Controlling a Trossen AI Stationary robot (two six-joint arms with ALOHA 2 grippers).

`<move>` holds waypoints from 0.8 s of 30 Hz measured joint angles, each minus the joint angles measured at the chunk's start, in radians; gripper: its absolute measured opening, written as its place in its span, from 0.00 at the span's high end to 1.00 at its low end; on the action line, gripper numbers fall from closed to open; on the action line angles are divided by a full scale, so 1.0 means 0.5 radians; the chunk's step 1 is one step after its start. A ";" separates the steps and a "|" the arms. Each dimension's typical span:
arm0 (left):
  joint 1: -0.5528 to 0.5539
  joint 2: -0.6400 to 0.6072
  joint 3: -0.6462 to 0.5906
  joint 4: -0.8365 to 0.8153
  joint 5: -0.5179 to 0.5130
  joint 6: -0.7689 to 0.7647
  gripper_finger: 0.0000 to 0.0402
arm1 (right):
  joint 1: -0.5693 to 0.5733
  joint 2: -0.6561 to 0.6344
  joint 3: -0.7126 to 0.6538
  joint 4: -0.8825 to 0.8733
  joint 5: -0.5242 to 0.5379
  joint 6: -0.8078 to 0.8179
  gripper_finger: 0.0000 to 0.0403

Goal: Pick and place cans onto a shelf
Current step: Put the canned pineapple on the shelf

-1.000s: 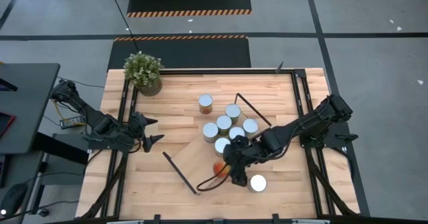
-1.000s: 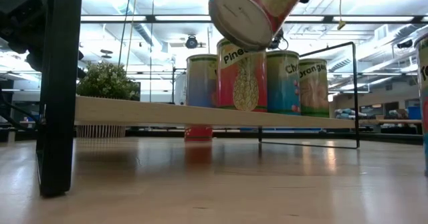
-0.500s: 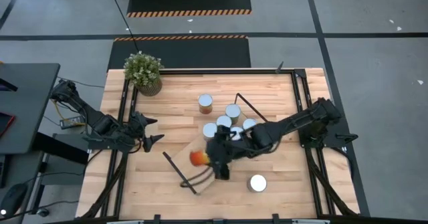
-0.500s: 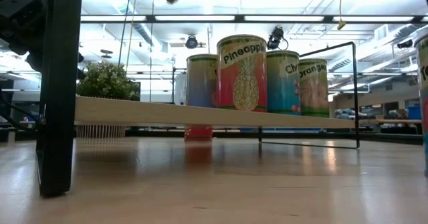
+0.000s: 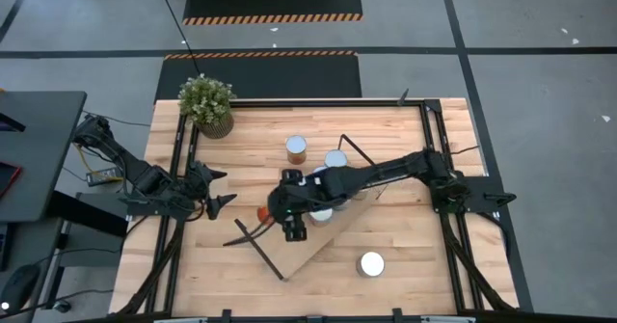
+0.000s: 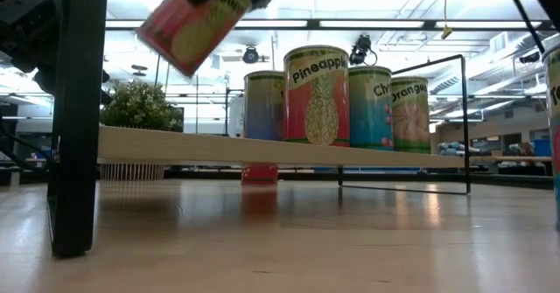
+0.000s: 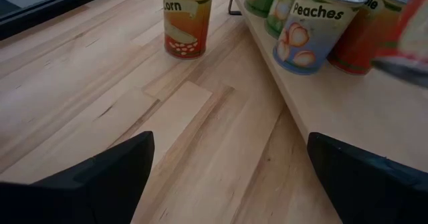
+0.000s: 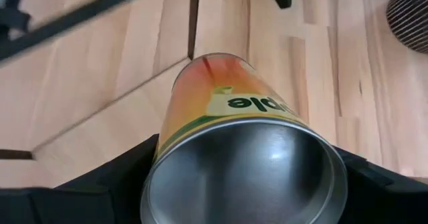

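One can (image 8: pixel 244 144) was clamped tilted in the right end effector (image 5: pixel 289 212), carried leftward over the shelf's (image 5: pixel 318 244) empty end, so placement looked close.

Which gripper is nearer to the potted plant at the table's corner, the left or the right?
Left. The left gripper waits just in front of the potted plant; the right gripper, holding a can, is farther.
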 joint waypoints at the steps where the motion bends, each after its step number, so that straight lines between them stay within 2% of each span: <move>1: 0.000 0.000 0.000 0.000 0.000 0.001 0.00 | -0.015 0.024 0.017 -0.001 -0.012 -0.035 0.19; 10: 0.000 0.000 0.000 0.000 0.000 0.002 0.00 | -0.093 0.201 0.072 -0.062 -0.210 -0.215 0.19; 24: 0.000 0.000 0.000 0.000 0.000 0.002 0.00 | -0.065 0.234 0.066 -0.292 -0.226 -0.218 0.19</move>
